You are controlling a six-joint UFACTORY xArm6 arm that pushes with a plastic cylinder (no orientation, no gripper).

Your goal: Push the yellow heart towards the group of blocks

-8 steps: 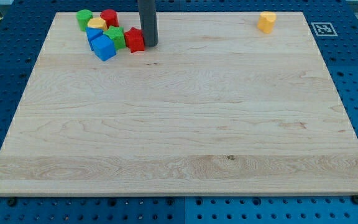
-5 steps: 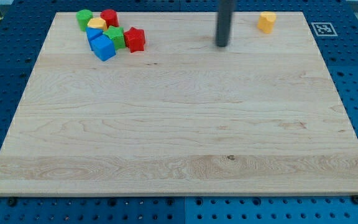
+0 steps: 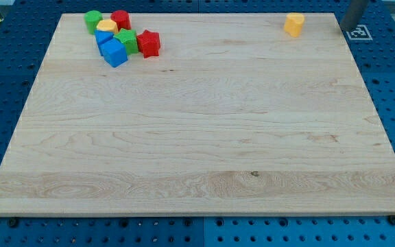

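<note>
The yellow heart (image 3: 293, 24) sits alone on the wooden tabletop (image 3: 197, 137), close to its far edge at about one o'clock from the board's centre, and it touches no other block. At three o'clock from the heart, near but apart from it, my tip (image 3: 349, 29) hangs past the board's right edge near its top right corner, just beside a small black-and-white marker tag (image 3: 356, 31); only the lowest part of the dark rod shows, the rest being cut off by the view's top edge. I carry no end effector that opens or shuts, just this plain rod, so there is nothing apart, together or clamped.

Well away at nine o'clock from the heart, near the board's top left corner, the group of blocks lies packed together: a green block (image 3: 92, 20), a red block (image 3: 121, 19), a yellow block (image 3: 106, 27) between them, a second green block (image 3: 128, 40), a blue block (image 3: 114, 51) with another blue one (image 3: 102, 38) touching it, and a red star-like block (image 3: 148, 43) at the cluster's three o'clock side. The tabletop rests on a blue pegboard (image 3: 5, 82).
</note>
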